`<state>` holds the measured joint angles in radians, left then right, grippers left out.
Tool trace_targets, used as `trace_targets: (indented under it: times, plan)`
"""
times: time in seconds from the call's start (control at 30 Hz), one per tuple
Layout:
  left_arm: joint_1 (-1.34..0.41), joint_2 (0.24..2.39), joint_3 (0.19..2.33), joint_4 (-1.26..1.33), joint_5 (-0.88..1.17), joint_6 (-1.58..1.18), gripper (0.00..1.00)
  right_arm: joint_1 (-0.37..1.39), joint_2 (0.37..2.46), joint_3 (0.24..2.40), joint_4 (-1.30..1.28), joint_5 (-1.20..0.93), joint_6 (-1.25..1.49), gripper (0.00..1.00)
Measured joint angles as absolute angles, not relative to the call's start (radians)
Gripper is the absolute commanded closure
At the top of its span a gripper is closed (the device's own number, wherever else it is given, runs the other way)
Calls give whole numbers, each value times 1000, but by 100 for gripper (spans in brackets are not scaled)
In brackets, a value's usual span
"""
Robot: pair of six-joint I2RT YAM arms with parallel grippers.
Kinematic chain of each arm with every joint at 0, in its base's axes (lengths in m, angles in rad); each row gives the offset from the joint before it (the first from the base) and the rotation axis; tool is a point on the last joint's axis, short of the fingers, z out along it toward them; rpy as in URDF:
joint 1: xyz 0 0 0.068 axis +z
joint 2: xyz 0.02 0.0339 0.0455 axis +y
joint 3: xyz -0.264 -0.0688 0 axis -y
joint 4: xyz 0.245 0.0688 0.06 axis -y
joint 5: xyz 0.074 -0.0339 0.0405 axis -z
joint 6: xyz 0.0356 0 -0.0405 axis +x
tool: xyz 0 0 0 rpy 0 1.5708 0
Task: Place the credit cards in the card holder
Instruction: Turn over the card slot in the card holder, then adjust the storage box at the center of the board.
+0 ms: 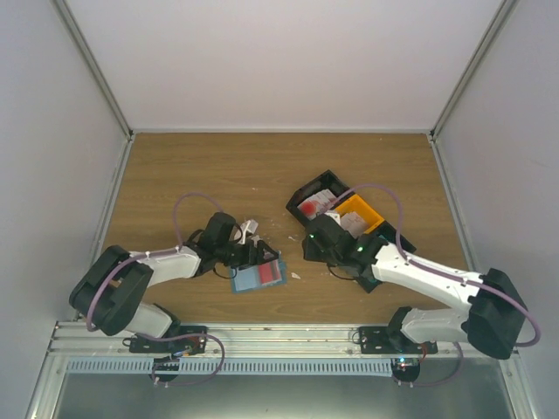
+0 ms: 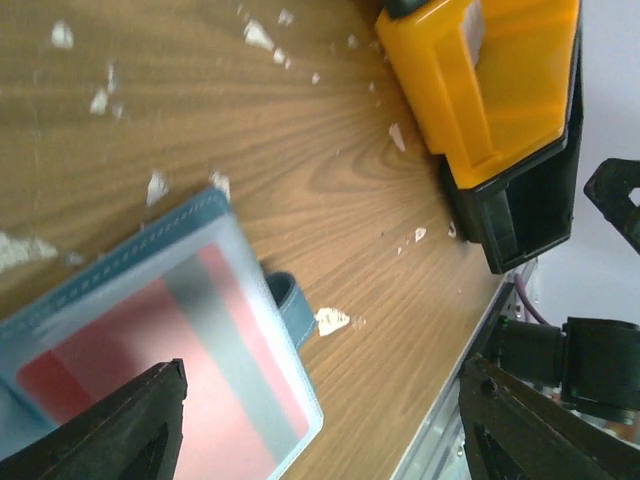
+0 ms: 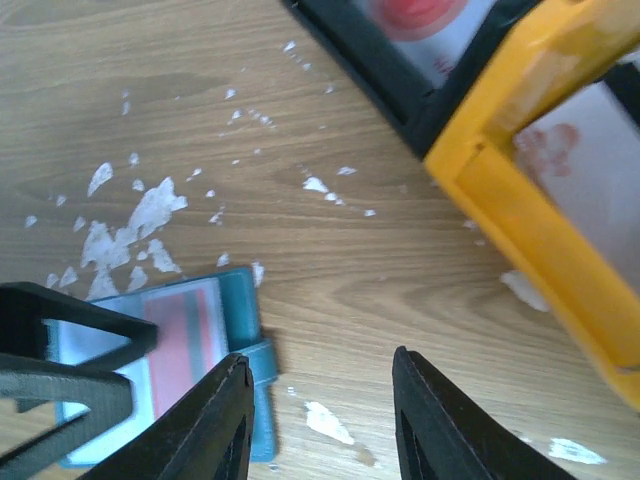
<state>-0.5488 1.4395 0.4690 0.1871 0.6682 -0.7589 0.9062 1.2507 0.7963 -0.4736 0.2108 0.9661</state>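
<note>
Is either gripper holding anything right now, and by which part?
Nothing is held: left gripper and right gripper are open and empty; the card holder lies on the table.

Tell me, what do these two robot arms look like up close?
The left arm and right arm have white shells with chunky black joints. A thin purple cable loops along each. The left gripper and right gripper are black, with two flat fingers. Small green lights glow on the right arm.

No text is legible; red marks on one card [image 3: 415, 12] may be blurred print.
</note>
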Motion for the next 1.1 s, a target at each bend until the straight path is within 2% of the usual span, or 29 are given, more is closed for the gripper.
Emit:
trace_targets:
  times: [0.13,0.27,0.4,0.77,1.1]
  plan:
    - [-549,1386,506,133,616,-718,23,888,1196,806,-566,266,981,56]
    - [-548,1303,546,47,543,-669,21,835,1130,807,-692,339,1021,40]
    - [-541,1230,597,-50,460,-628,20,738,1063,796,-780,381,1027,32]
    - [-485,1134,607,-153,380,-579,9,416,1083,718,-693,266,870,31]
    - [-436,1150,636,-179,395,-563,7,338,1292,743,-548,100,775,40]
